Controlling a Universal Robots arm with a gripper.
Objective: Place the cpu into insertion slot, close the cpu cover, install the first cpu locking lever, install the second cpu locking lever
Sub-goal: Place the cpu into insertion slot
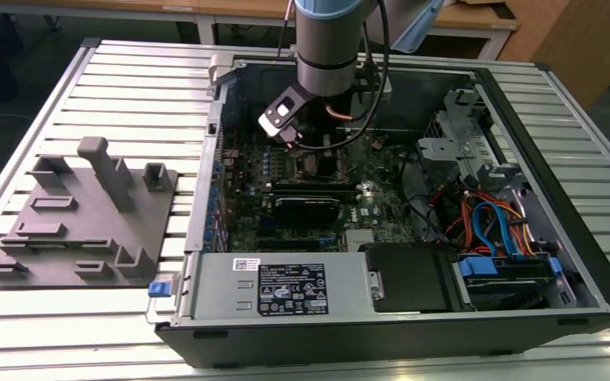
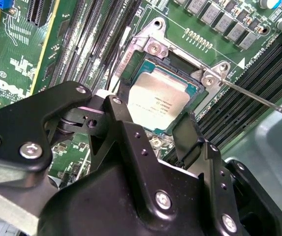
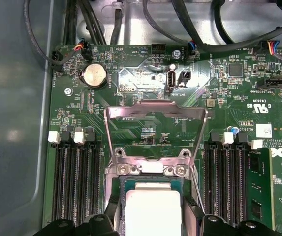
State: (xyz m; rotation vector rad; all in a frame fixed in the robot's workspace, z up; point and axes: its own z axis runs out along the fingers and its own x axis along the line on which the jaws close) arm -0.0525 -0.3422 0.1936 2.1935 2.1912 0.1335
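Slatted metal table (image 1: 29, 103) with an open PC case (image 1: 390, 343) lying on it. The cpu (image 2: 156, 98) sits in the insertion slot (image 2: 194, 89) with the gripper (image 2: 151, 112) right down over it. Honestly can't tell if it's clamped on or let go. The cpu cover (image 3: 155, 109) stands flipped up, open.

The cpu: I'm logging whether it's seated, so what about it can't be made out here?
Second wrist view: one side of the cpu, hidden behind the gripper.
First wrist view: part of the cpu, cut off by the picture's edge.
Exterior view: the whole cpu, hidden behind the arm.
Second wrist view: the end of the locking lever, cut off by the edge.
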